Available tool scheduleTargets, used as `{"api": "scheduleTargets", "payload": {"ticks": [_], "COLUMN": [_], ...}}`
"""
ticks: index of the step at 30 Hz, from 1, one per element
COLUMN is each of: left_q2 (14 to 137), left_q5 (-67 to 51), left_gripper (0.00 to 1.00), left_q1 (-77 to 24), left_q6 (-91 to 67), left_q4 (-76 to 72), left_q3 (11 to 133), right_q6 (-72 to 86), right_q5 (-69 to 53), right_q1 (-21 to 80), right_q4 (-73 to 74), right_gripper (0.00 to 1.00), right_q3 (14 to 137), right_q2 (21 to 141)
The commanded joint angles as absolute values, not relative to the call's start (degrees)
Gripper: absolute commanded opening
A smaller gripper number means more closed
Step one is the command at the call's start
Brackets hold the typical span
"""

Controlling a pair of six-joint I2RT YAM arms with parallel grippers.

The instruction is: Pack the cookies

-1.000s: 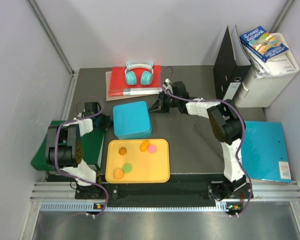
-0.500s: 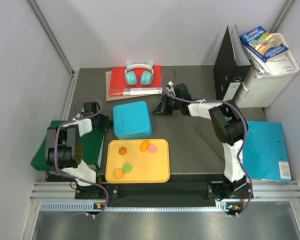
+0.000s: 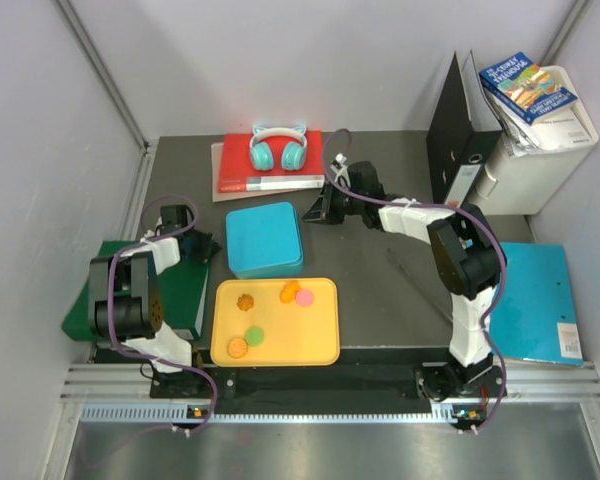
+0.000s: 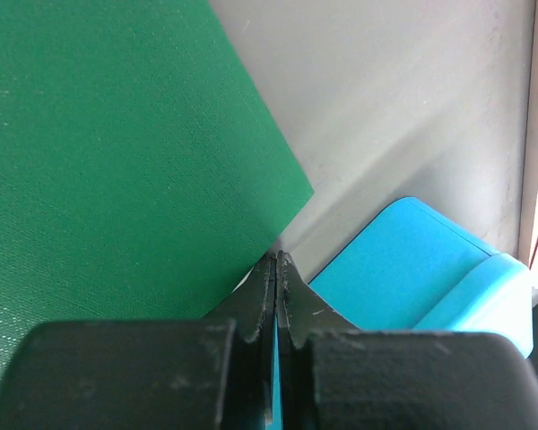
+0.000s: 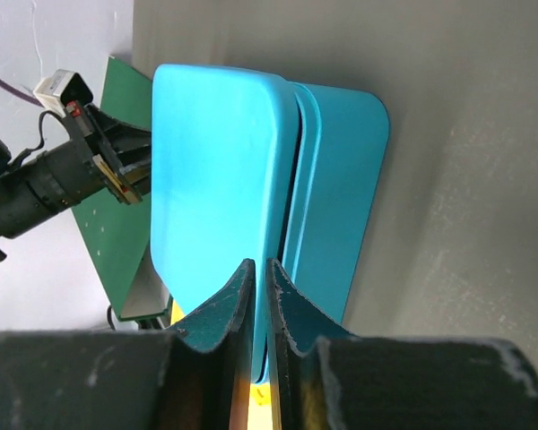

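Observation:
Several cookies lie on a yellow tray point(image 3: 320, 345) near the front: a scalloped orange cookie point(image 3: 245, 301), an orange one point(image 3: 289, 292) touching a pink one point(image 3: 304, 297), a green one point(image 3: 254, 336) and another orange one point(image 3: 238, 348). A blue tin point(image 3: 264, 239) with its lid on stands just behind the tray. My left gripper point(image 3: 206, 247) is shut and empty at the tin's left side point(image 4: 277, 258). My right gripper point(image 3: 316, 209) is shut and empty just off the tin's far right corner point(image 5: 258, 265), pointing at the tin point(image 5: 215, 179).
A green folder point(image 3: 80, 305) lies under the left arm point(image 4: 117, 134). Teal headphones point(image 3: 278, 148) sit on a red book point(image 3: 235, 165) at the back. A black binder point(image 3: 460, 130), a white box with books point(image 3: 535, 150) and a blue folder point(image 3: 535, 295) are on the right.
My right gripper has shifted slightly back and right, away from the tin's corner. The left gripper has edged a little left. The cookies and tin have not moved.

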State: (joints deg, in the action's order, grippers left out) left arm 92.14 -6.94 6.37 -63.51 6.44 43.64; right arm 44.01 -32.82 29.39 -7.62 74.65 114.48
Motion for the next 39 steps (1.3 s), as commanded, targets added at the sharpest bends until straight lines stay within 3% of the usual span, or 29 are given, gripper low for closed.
{"api": "scheduleTargets", "payload": {"ticks": [1, 9, 23, 39], "left_q2": [91.23, 91.49, 93.07, 95.71], "left_q5": [-8.17, -22.57, -38.92, -42.45], "left_gripper": [0.0, 0.0, 0.0, 0.0], "left_q1": [7.82, 12.65, 17.75, 15.39], "left_q6": [-62.58, -64.86, -64.16, -64.43], "left_q4": [6.6, -10.0, -23.54, -25.58], "left_q3": [43.33, 36.66, 31.73, 32.78], "right_q6": [44.82, 46.84, 51.15, 51.07], "right_q5": [-32.52, -35.07, -39.11, -39.11], "right_q1": [28.3, 26.1, 25.14, 25.4], "right_q4": [-11.42, -16.17, -22.23, -22.24], "right_gripper": [0.09, 0.08, 0.08, 0.08], "right_q3": [72.25, 68.38, 67.76, 67.85], "right_q2": [113.55, 115.31, 119.88, 120.85]}}
